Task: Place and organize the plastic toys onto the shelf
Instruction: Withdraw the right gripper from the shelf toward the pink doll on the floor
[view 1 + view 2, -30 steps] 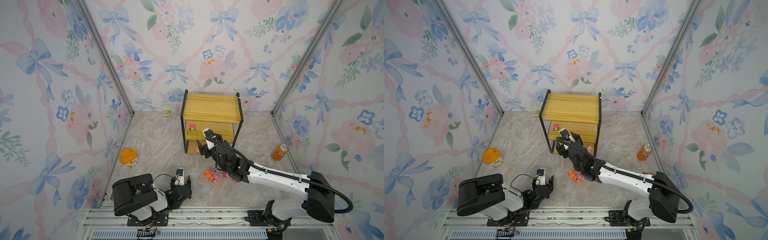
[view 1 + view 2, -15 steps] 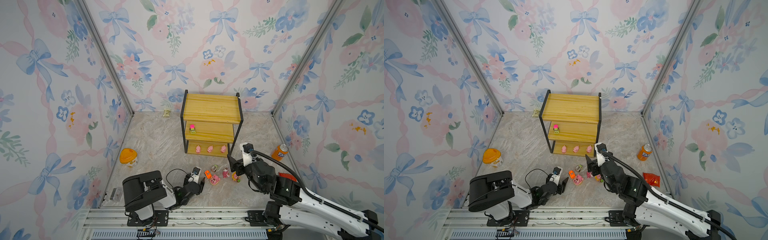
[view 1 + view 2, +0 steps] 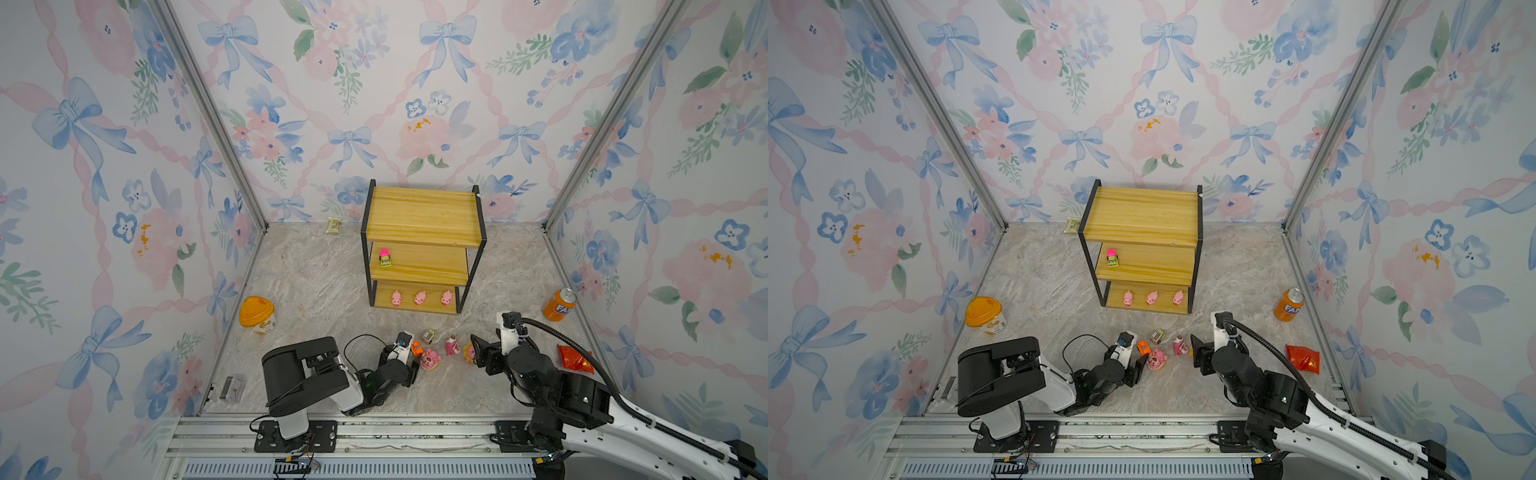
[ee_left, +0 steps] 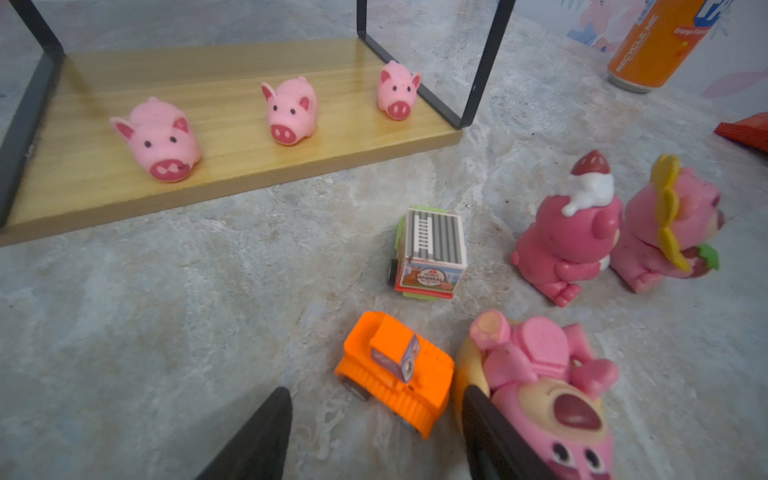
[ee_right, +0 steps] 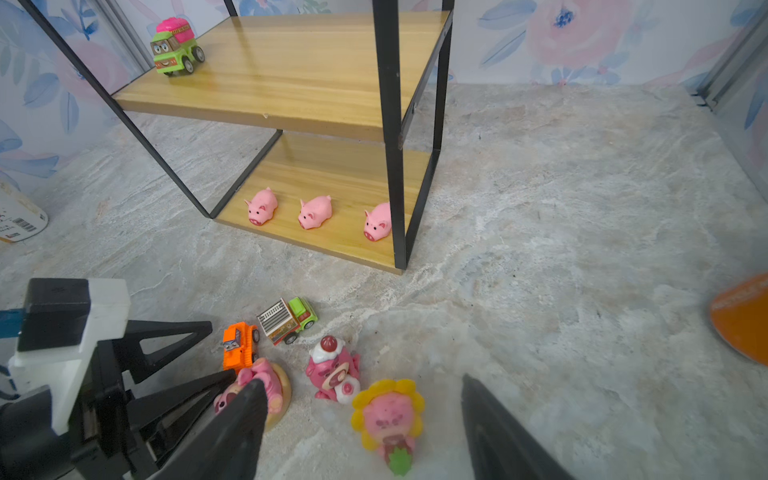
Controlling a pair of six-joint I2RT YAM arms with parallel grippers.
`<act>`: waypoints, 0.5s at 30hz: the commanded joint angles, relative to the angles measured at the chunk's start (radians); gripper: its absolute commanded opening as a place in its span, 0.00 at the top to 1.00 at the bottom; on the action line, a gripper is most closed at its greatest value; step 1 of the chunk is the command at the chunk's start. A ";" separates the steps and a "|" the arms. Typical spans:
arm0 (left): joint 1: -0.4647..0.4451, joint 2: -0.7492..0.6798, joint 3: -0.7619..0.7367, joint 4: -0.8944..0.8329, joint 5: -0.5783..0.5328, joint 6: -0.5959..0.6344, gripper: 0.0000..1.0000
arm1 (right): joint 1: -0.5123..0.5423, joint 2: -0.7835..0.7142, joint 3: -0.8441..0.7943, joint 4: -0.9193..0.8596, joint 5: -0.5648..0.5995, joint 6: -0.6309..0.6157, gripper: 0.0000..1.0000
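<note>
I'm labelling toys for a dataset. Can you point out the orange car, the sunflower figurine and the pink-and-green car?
orange car (image 4: 399, 386), left wrist view, on its ribbed orange body.
sunflower figurine (image 5: 388, 413), right wrist view, on its pink face.
pink-and-green car (image 5: 178, 54), right wrist view, on its green body.

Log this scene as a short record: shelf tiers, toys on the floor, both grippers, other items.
Shelf: three-tier yellow wooden rack in a black metal frame
Top tier: no toys
Middle tier: pink-green toy car
Bottom tier: three small pink pigs in a row
Floor toys: orange toy car, grey-green toy truck, three pink cartoon figurines
Left gripper: open, low at the orange toy car
Right gripper: open, close by the yellow-flowered figurine
Other: orange soda can, orange-lidded yellow tub, red snack packet
</note>
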 commanded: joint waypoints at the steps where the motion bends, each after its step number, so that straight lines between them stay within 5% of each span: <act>1: -0.004 0.025 0.011 0.002 -0.011 -0.018 0.33 | 0.007 0.025 -0.007 -0.047 0.011 0.068 0.24; 7: -0.001 0.003 -0.017 0.002 -0.032 -0.037 0.33 | -0.022 0.147 0.012 -0.095 0.054 0.200 0.25; 15: 0.000 -0.052 -0.086 0.002 -0.071 -0.076 0.33 | -0.118 0.328 0.041 -0.070 -0.054 0.165 0.25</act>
